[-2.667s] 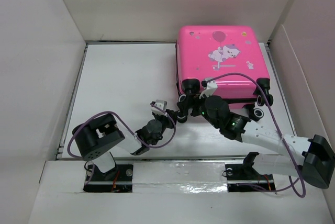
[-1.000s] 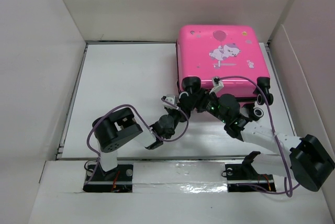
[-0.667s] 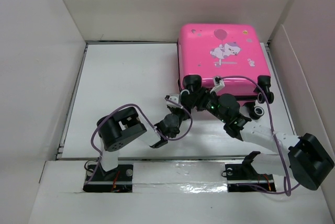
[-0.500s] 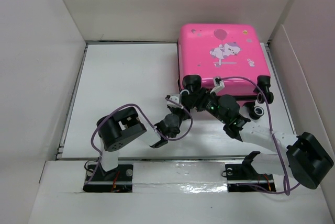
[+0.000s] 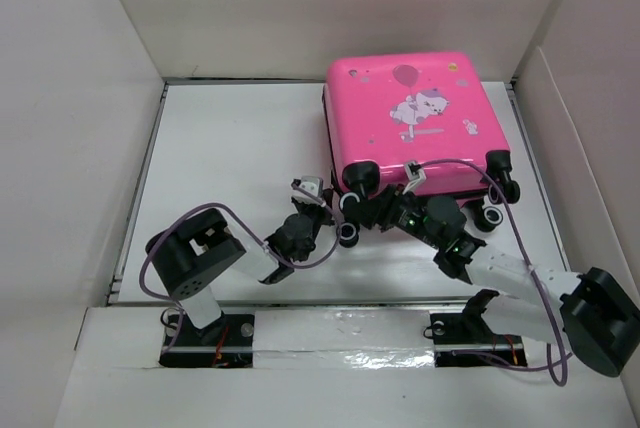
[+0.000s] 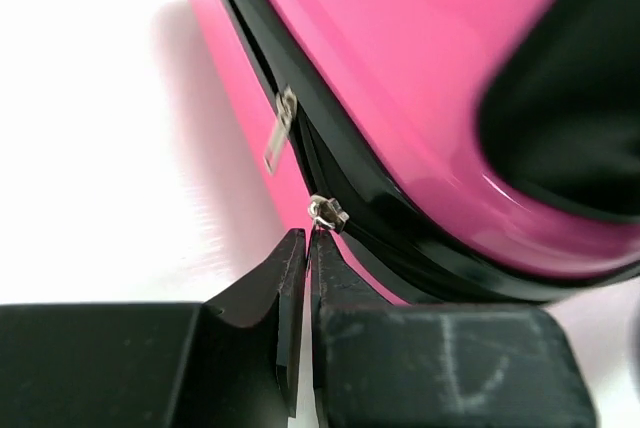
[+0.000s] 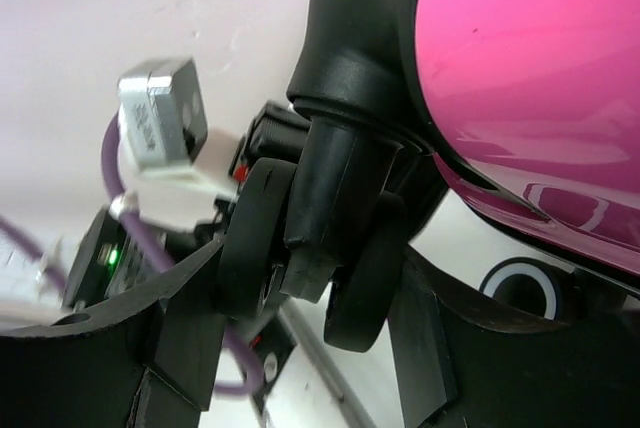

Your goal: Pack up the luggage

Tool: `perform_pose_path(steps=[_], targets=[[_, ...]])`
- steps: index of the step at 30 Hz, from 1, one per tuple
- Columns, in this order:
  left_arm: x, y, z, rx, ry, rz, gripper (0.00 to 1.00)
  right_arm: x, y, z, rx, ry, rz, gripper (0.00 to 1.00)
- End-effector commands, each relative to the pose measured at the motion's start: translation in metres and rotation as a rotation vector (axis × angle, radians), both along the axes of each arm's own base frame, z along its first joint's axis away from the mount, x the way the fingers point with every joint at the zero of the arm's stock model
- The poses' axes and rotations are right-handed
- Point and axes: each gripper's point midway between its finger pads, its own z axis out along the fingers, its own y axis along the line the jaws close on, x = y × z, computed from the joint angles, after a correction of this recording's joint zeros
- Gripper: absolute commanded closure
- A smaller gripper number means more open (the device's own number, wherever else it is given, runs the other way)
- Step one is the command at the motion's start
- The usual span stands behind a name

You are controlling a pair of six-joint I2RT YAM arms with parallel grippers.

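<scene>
As if to steady the luggage (image 5: 410,118), a near wheel (image 7: 255,238) is clamped in the right hand (image 7: 305,288). The left hand (image 6: 306,240) is shut tight at the zipper slider (image 6: 328,213).

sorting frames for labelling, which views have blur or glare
Top external: sharp, evenly lit, faint sheen on the luggage lid. Left wrist: zipper pull fairly sharp, upper-right shell blurred, table blown out white. Right wrist: wheel in focus, pale reflections on the pink shell, background washed out.
</scene>
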Motion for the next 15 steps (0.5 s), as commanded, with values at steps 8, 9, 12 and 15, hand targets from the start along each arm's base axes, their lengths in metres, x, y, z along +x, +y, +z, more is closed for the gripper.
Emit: perform_pose_path(steps=[8, 9, 12, 15], targets=[[0.024, 0.107, 0.15, -0.456, -0.417, 0.234, 1.0, -0.059, -0.019, 0.051, 0.003, -0.235, 0.177, 0.74], [0.028, 0.107, 0.15, -0.465, -0.407, 0.226, 1.0, -0.067, -0.02, 0.054, 0.005, -0.248, 0.196, 0.74], [0.045, 0.109, 0.151, -0.443, -0.397, 0.224, 1.0, -0.083, -0.015, 0.05, -0.016, -0.245, 0.247, 0.74], [0.048, 0.109, 0.147, -0.473, -0.367, 0.217, 1.0, -0.091, -0.007, 0.049, -0.042, -0.26, 0.274, 0.74]])
